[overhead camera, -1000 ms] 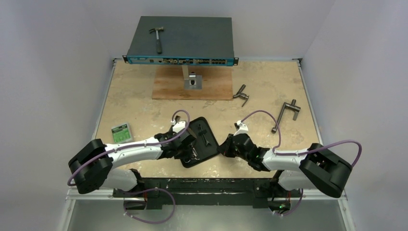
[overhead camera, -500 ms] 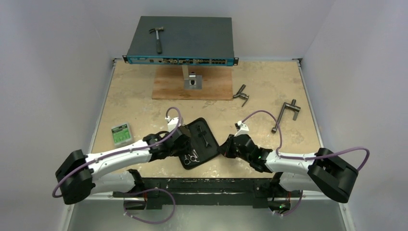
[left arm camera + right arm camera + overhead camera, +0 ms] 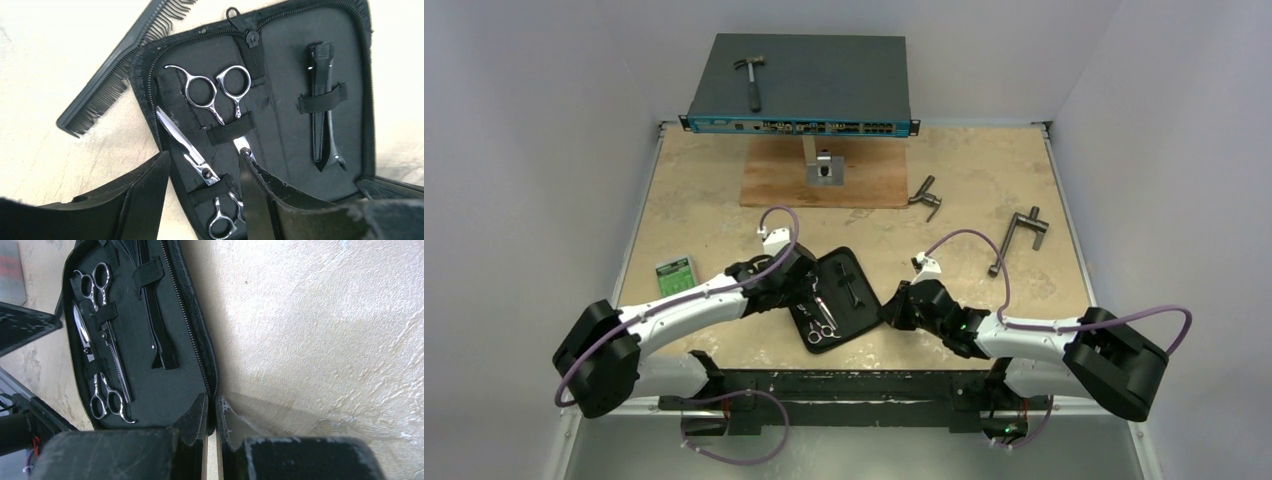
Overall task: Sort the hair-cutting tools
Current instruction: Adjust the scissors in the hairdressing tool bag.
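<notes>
Two claws, and the only loose tool beside the case is the comb. My left claw (image 3: 202, 160) hangs partly open over the left half of the zip case (image 3: 285, 75), with nothing between the fingers. Left of the case the black comb (image 3: 115, 65) lies flat on the mottled beige table (image 3: 50, 50). It is outside the case, far end just beside the zipped corner, teeth toward the case. I judge it light thin hard plastic with springy teeth, and awkward to get under as it lies. Best pinched across the solid spine near mid-length, never by the teeth.

Inside the case, soft black fabric with elastic straps. Two small silver scissors sit head to tail under the straps in the left half: a plain pair (image 3: 180, 138), then a pair (image 3: 116, 367) with a toothed blade. Polished steel, likely slick and a bit heavier, sharp tips. I'd grip those at the shank near the pivot.

In the right half a thin black hair clip (image 3: 322, 135) is strapped upright. It looks very light and narrow, easy to lose.

My right claw (image 3: 211, 400) is pinched nearly closed on the case's right rim, apparently steadying it
</notes>
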